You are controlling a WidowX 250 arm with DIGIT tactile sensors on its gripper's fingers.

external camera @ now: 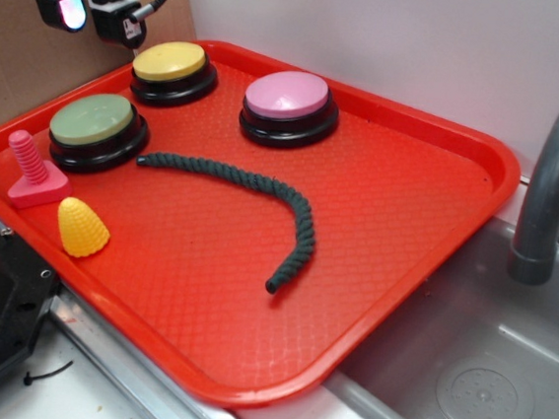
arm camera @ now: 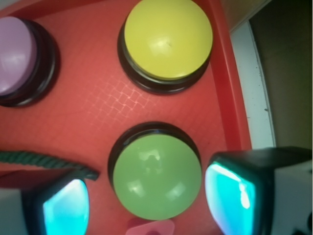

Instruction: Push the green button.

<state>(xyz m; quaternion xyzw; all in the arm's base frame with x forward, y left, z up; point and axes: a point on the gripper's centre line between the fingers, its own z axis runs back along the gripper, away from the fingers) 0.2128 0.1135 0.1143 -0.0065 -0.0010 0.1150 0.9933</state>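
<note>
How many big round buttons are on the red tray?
3. The green button sits at the tray's left edge, the yellow button is at the back corner, and the pink button is to its right.

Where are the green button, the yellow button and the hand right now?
green button [arm camera: 156,177]: wrist view, centre of its domed top.
yellow button [external camera: 169,60]: exterior view, middle of its top.
hand [arm camera: 146,205]: wrist view, midway between its two glowing fingertips, over the green button's near edge.

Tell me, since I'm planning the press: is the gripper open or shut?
Open. In the wrist view the gripper has its two fingers set wide apart, with the green button showing between them.
</note>
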